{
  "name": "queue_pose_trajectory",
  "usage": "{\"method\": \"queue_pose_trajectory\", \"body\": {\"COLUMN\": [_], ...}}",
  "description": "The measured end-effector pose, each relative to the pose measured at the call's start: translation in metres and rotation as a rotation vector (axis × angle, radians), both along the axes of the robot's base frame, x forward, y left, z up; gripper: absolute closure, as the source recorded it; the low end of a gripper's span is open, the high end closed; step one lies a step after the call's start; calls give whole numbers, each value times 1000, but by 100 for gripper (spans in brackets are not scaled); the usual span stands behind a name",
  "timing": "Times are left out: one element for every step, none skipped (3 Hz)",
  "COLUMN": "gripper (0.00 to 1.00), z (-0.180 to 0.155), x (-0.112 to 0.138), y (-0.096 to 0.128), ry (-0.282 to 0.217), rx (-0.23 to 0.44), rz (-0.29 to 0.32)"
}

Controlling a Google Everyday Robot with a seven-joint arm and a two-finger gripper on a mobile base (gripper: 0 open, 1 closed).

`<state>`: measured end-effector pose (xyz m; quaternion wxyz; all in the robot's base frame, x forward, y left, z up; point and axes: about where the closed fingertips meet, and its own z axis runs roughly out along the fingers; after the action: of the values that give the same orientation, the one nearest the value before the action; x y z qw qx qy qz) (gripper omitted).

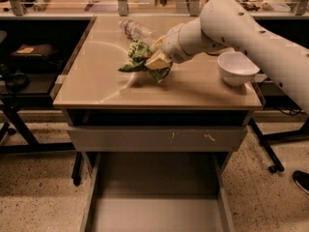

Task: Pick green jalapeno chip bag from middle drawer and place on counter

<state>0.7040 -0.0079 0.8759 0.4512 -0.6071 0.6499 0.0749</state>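
While the arm (241, 30) stretches over the counter (96, 83), hand (155, 60) tilted down, clenched on green jalapeno chip bag (136, 57)

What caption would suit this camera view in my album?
Robot arm's tool grips the green jalapeno chip bag low over the counter, near a white bowl; middle drawer open below.

The green jalapeno chip bag (137, 55) is shiny green with pale yellow-white print; the tan gripper (155, 62), above the middle of the tabletop, clamps it; the tabletop (96, 83) is glossy beige with a pale curved arc; the bowl (236, 67) is white; the middle drawer (157, 211) is plain grey.
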Motion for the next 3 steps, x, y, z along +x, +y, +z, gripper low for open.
{"method": "queue_pose_trajectory", "body": {"gripper": [82, 57, 34], "z": [0, 0, 0], "x": [0, 0, 0], "y": [0, 0, 0], "ry": [0, 0, 0], "rx": [0, 0, 0], "rz": [0, 0, 0]}}
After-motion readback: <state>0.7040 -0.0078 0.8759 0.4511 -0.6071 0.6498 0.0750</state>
